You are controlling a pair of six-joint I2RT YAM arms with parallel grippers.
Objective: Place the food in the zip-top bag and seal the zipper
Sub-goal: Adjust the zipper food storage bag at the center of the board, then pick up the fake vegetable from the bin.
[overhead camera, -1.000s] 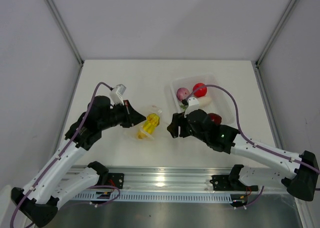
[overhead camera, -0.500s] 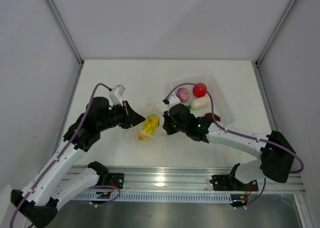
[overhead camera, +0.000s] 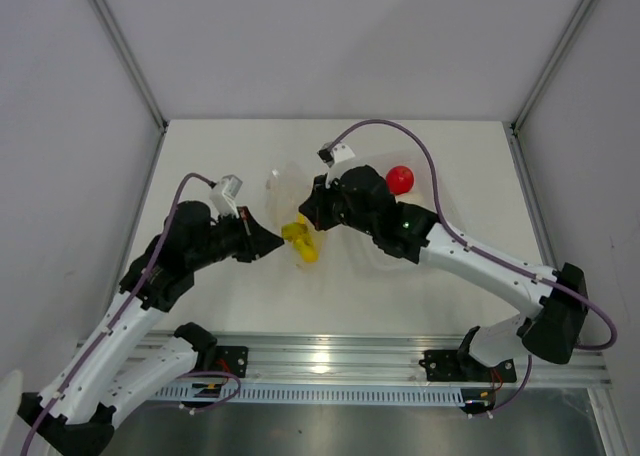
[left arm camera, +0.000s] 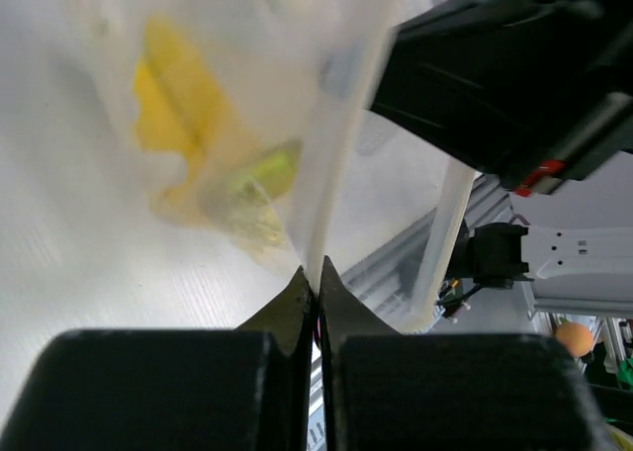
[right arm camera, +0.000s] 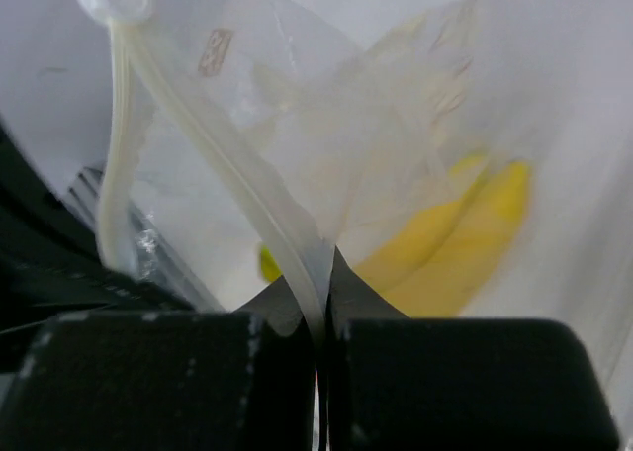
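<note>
Near the white desk's (overhead camera: 220, 156) middle, left end effector (left arm camera: 316, 273) and right end effector (right arm camera: 324, 265) each clamp the clear crinkly plastic zip-top bag's (right arm camera: 326, 125) mouth, yellow toy banana bunch (overhead camera: 302, 241) inside; slippery film could slide free, spilling it.

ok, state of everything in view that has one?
zip-top bag: pinched by both grippers, mouth open.
zipper: unsealed, strips apart.
left gripper: shut on the bag's mouth edge.
right gripper: shut on the bag's mouth edge.
banana bunch: inside the bag.
red round fruit: outside the bag.
</note>
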